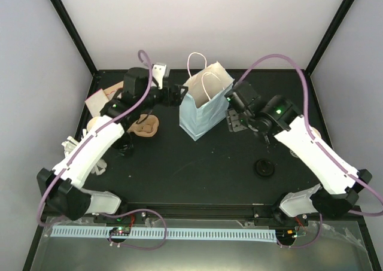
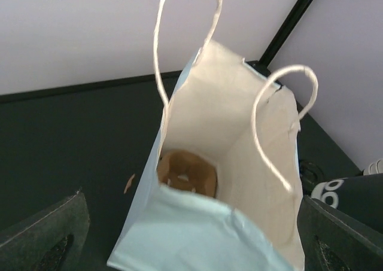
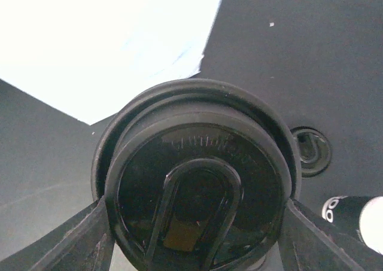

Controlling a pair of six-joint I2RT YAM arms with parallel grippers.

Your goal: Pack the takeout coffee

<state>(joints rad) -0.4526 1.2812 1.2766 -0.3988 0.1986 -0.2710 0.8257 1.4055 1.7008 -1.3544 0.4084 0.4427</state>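
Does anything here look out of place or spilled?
One thing: what looks like a loose black lid lies by itself on the table, right of the paper bag, on no cup. No spill shows.

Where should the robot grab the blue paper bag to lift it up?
By its two white rope handles, coming from above. They stand up in loops over the open mouth of the bag, easy to pinch together. The thin paper sides would probably crumple if squeezed.
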